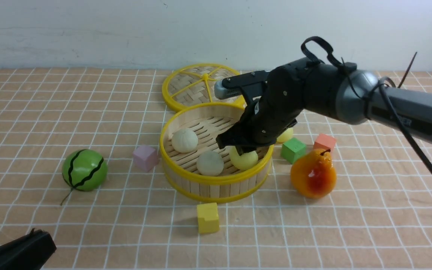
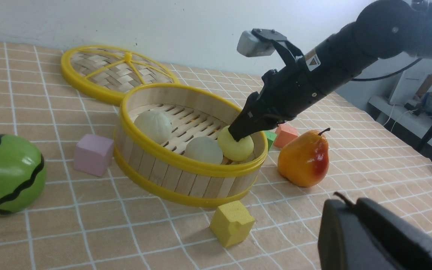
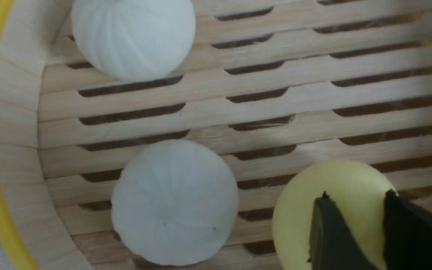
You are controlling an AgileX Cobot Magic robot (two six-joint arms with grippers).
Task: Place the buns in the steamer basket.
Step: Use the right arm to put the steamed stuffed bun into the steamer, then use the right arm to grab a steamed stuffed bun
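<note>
"Buns: small, round, faintly pleated; four seen, three inside the basket, one outside. Left end of the bench first?"

"Left end effector, black, low at the near edge of the front view. Fingertips blurred in its wrist view; nearly closed."

"Next?"

"Green watermelon toy with black stripes, on the bench. Then a pale purple cube, just beside the basket's left side."

"Basket itself?"

"Round, deep steamer basket, bamboo slats, yellow rims. Behind it, a flat woven disc with yellow rim and spokes. In front, a yellow cube."

"Contents, left to right?"

"First off-white bun toward the left wall. Second off-white bun nearer the front wall. First pale yellow bun to the right of that, on the slatted floor."

"Right end effector?"

"Black, lowered over the first pale yellow bun. Fingertips stand apart, bun visible between them; cannot tell whether they touch it."

"Beyond the rim?"

"Second pale yellow bun, partly hidden behind the right end effector, on the bench. Then a green cube, an orange-red pear with a dark stem, and a coral-red cube behind the pear."
</note>
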